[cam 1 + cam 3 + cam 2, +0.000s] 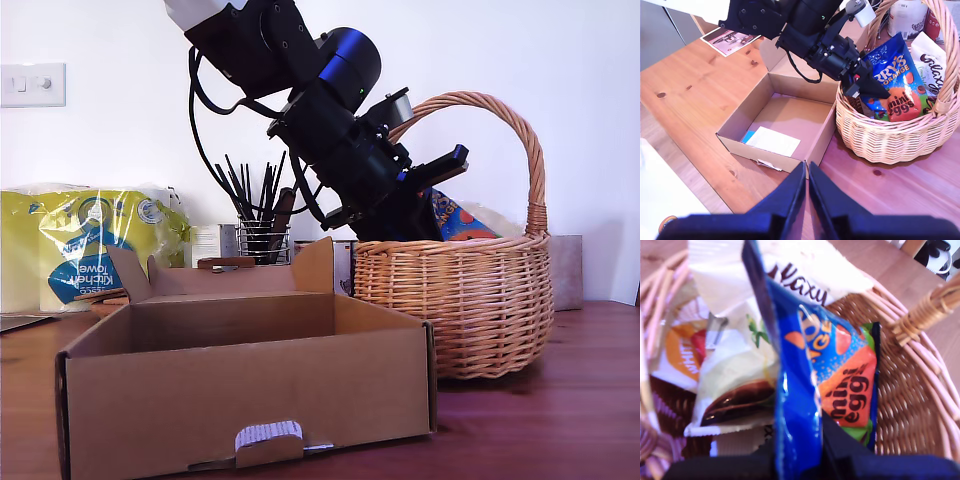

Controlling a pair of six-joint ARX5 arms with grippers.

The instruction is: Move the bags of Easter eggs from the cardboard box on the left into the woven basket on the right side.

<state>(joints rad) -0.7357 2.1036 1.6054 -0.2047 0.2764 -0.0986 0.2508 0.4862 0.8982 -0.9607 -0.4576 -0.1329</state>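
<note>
Blue bag pinched over the basket, box holds no bags.

Near: my second gripper hangs high over the table, fingers pressed together on nothing. Below it the box, plain brown corrugated, lid flap up at the back, tuck tab at the front; inside only a white paper and a blue scrap. Just beside it on the exterior view's right, the basket, tan wicker, tall arched handle. My first gripper is inside its rim, clamped on the blue bag: glossy, crinkly, orange "mini eggs" panel, upright. Cream Galaxy bag and orange-red bag lie in the basket beside it. Far: towel pack, utensil pot.
</note>
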